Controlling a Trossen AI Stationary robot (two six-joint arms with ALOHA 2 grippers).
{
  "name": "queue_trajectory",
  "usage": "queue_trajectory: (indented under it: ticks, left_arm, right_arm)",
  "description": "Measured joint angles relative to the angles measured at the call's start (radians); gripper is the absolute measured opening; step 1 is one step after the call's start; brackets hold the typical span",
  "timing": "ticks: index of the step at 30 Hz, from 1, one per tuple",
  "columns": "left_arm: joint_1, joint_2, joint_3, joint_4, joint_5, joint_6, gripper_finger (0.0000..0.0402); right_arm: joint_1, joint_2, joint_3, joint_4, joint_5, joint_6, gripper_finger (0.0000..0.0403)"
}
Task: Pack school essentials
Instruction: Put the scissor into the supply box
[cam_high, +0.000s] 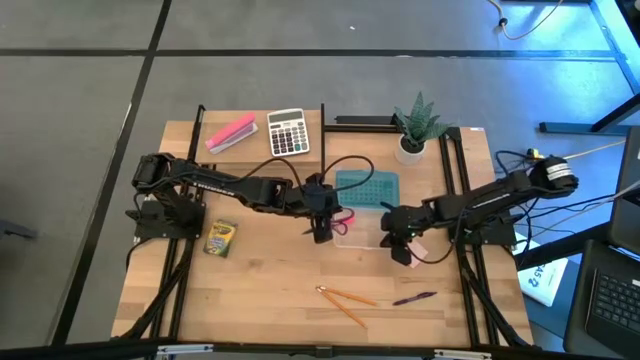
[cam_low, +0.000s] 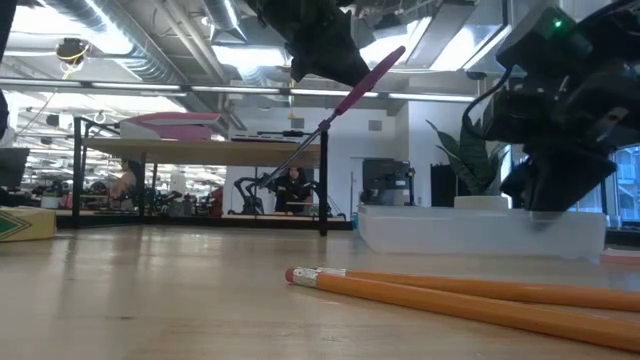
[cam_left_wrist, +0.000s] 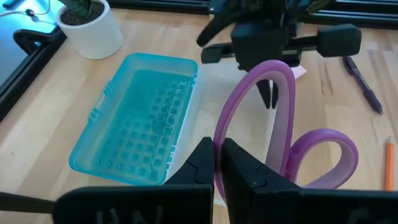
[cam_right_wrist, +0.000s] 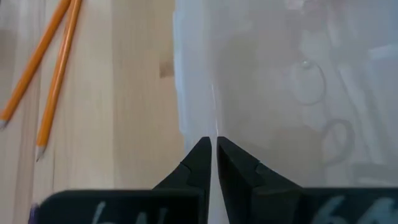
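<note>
The left gripper (cam_high: 321, 228) sits near the middle of the table, just beside the clear box (cam_high: 362, 229), and its fingers are clamped on the purple scissors (cam_left_wrist: 280, 134). In the left wrist view the two dark fingertips pinch one handle loop between them. In the low view the scissors hang off the table, tilted, with the handle pointing up toward the right.

The right gripper (cam_high: 403, 249) is at the clear box's right end. In the right wrist view its fingers meet on the thin edge of the box wall (cam_right_wrist: 196, 93) (whether the grip is firm cannot be told).

A blue tray (cam_high: 366, 189) with a dimpled floor lies just behind the clear box, near the potted plant (cam_high: 414, 127).

The crayon box (cam_high: 219, 238) lies on the left side of the table, well apart from both grippers. Two orange pencils (cam_high: 345, 300) lie crossed near the front edge, with the purple pen (cam_high: 413, 298) just to their right. In the low view the pencils (cam_low: 460, 298) lie in the foreground, eraser ends toward the left.

At the back of the table the calculator (cam_high: 288, 132) rests beside a long pink block (cam_high: 231, 133).

A small pink thing shows under the right gripper, too hidden to name.
</note>
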Motion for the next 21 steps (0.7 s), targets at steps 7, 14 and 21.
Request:
queue_trajectory:
  ticks: [7,14,21]
  left_arm:
    - [0.0,0.0,0.0,0.0,0.0,0.0,0.0002]
    - [0.0,0.0,0.0,0.0,0.0,-0.008,0.0002]
    - [0.0,0.0,-0.001,0.0,0.0,-0.009,0.0002]
  right_arm:
    - [0.034,0.025,0.0,0.022,-0.072,0.001,0.003]
    - [0.065,0.025,0.0,0.021,-0.08,-0.003,0.003]
    - [0.068,0.021,0.03,0.012,-0.152,0.001,0.003]
